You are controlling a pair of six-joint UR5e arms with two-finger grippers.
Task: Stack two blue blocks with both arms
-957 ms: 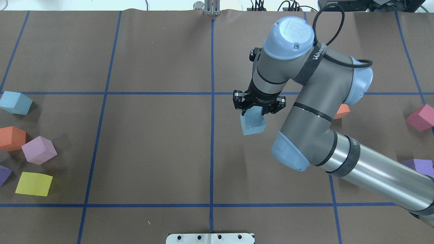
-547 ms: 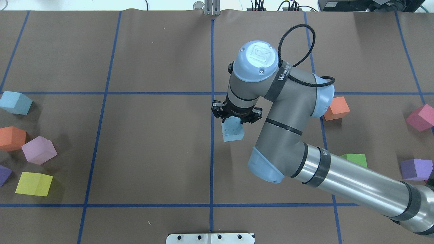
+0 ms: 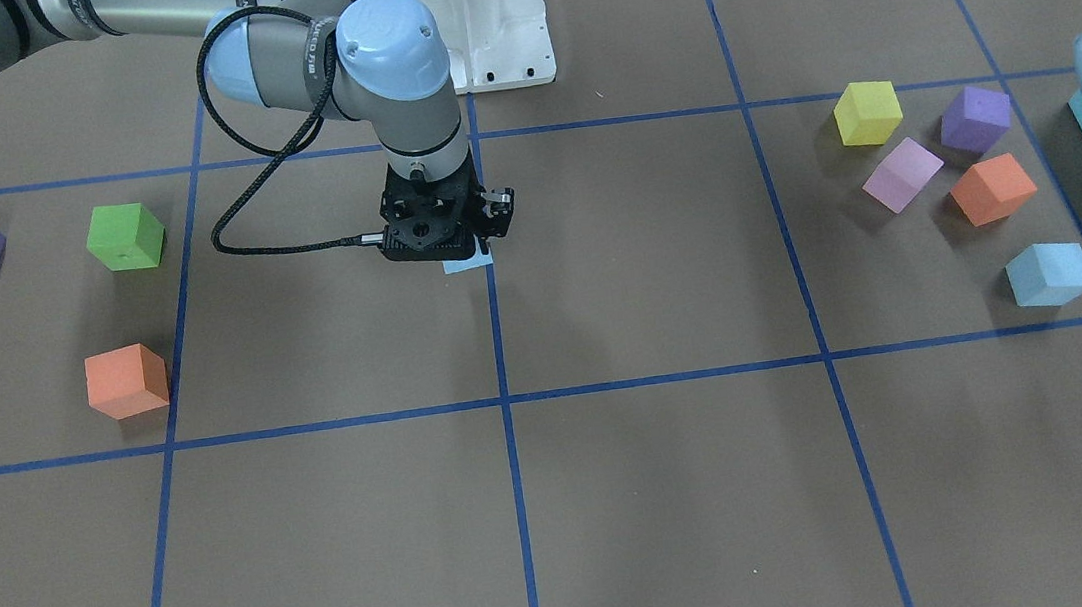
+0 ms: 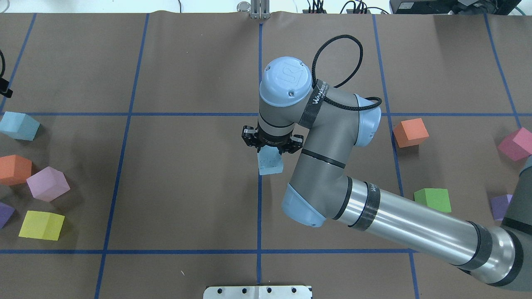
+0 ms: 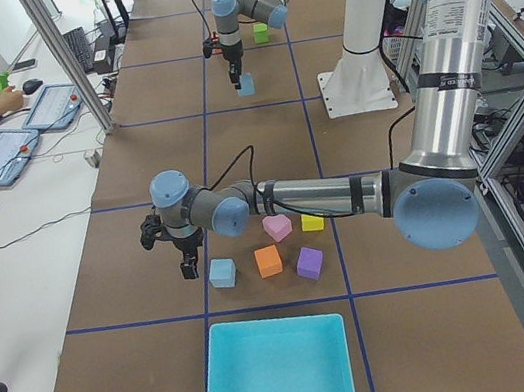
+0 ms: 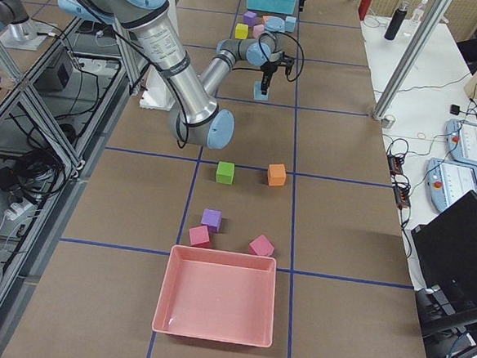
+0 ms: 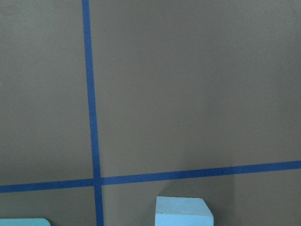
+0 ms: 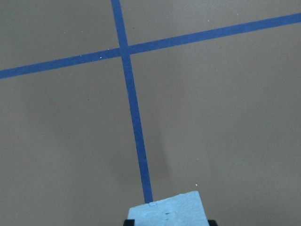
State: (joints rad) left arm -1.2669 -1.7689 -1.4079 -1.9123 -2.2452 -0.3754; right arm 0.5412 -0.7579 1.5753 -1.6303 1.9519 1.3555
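The right arm (image 4: 399, 226) reaches in from the lower right of the overhead view to the middle of the desk (image 4: 183, 195). Its right tool (image 4: 271, 150) points straight down and is closed on the first blue foam cube (image 4: 271, 164), pinching its upper part from two opposite sides. This cube is at the central vertical tape line (image 4: 259, 216), a little below the point where that line crosses the upper horizontal line in the overhead view. The cube hangs several centimetres above the desk surface and does not touch it.

The second blue foam cube (image 4: 18, 126) rests on the desk at the far left edge of the overhead view, well apart from the first. Below it in that view lie an orange cube (image 4: 14, 169), a lilac cube (image 4: 48, 183) and a yellow cube (image 4: 41, 225).

In the exterior left view the left tool (image 5: 187, 260) hangs just to the left of the second cube, pointing down. The pictures do not show how far open it is. The left wrist view catches only the cube's top at its bottom edge. A turquoise box (image 5: 274, 377) stands near this cube, at the bottom of the exterior left view.

To the right of the arm in the overhead view sit another orange cube (image 4: 410, 132) and a green cube (image 4: 433, 199).
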